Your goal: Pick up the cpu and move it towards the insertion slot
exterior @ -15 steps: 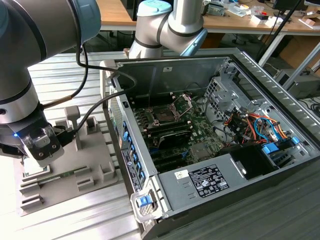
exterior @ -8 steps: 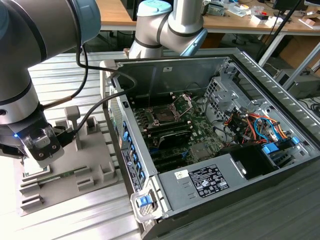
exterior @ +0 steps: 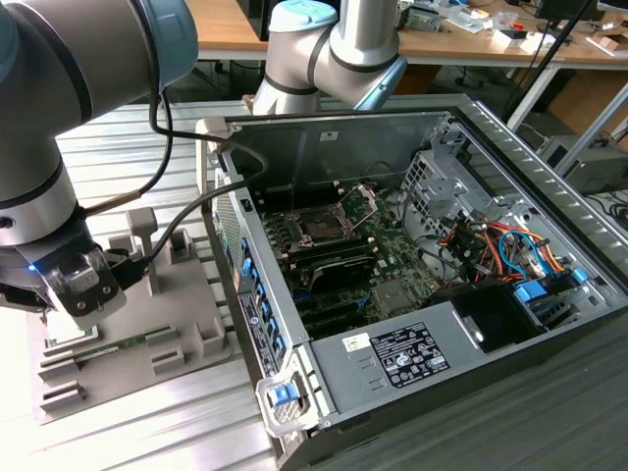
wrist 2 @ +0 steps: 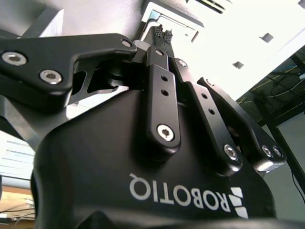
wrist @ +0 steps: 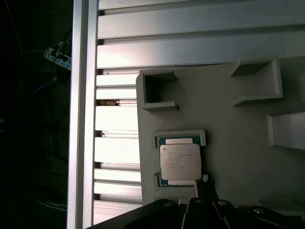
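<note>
The cpu [wrist: 180, 161] is a small flat square chip with a silvery-white metal face and a thin darker rim. In the first wrist view it lies flat, face up, in a shallow square pocket near the edge of a grey plate [wrist: 233, 119]. The insertion slot [exterior: 321, 225] is a dark square socket in a silver frame, set inside an open computer case [exterior: 324, 147] on the exterior view's right. Its silver bracket [exterior: 365, 199] stands tilted up at the slot's far side.

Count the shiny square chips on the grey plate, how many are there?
1. The cpu lies flat in a framed nest on the grey plate. Part of the plate is out of view, so another could be hidden.
</note>
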You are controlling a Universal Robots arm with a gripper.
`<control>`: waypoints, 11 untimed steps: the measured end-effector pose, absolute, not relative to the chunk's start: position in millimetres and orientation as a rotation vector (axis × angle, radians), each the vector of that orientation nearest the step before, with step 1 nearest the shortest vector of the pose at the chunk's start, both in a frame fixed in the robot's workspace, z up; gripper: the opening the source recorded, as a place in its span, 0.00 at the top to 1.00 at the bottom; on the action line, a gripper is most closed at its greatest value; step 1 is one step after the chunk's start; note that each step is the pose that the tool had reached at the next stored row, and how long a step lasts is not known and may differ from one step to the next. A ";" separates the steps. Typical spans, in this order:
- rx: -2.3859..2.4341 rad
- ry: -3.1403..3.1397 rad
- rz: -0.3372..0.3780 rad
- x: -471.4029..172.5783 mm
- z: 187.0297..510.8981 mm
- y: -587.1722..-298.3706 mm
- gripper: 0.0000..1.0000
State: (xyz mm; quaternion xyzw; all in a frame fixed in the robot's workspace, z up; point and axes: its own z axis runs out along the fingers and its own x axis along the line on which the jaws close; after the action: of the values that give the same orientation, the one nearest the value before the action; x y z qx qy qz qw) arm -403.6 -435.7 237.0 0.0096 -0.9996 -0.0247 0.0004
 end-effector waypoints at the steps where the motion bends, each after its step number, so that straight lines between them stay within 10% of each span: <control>1: 0.030 -3.140 -0.077 -403.7 236.9 -435.7 0.89; 11: 0.030 -3.140 -0.076 -409.0 235.3 -435.6 0.89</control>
State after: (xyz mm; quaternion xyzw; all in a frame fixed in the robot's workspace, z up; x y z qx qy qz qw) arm -409.0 -435.6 235.3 0.0096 -0.9997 -0.0241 0.0003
